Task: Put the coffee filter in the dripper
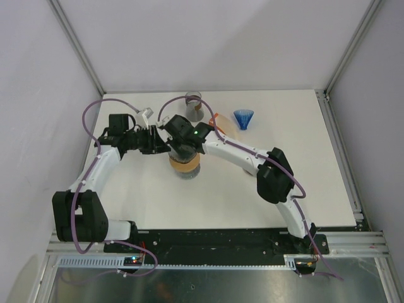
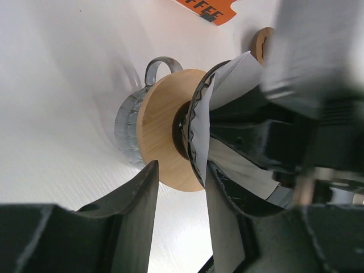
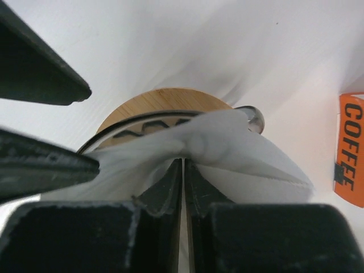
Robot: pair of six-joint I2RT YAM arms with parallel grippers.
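Observation:
The dripper (image 1: 184, 165), with a round wooden collar (image 2: 162, 125) and a ribbed dark rim, stands on a glass server (image 2: 128, 128) at the table's middle. The white paper coffee filter (image 3: 244, 156) sits crumpled in the dripper's mouth and drapes over my right gripper (image 3: 183, 160). That gripper is shut, with the paper puckered at its tips, right above the dripper (image 1: 183, 150). The filter also shows in the left wrist view (image 2: 227, 82). My left gripper (image 2: 181, 170) is only partly open at the dripper's left side (image 1: 163, 144), its jaws astride the collar's edge, one finger close to the filter.
An orange coffee packet (image 1: 218, 120) and a blue fluted cone (image 1: 243, 118) lie behind the dripper to the right. A glass cup (image 1: 194, 104) stands at the back. The packet shows in the right wrist view (image 3: 350, 148). Grey walls enclose the table.

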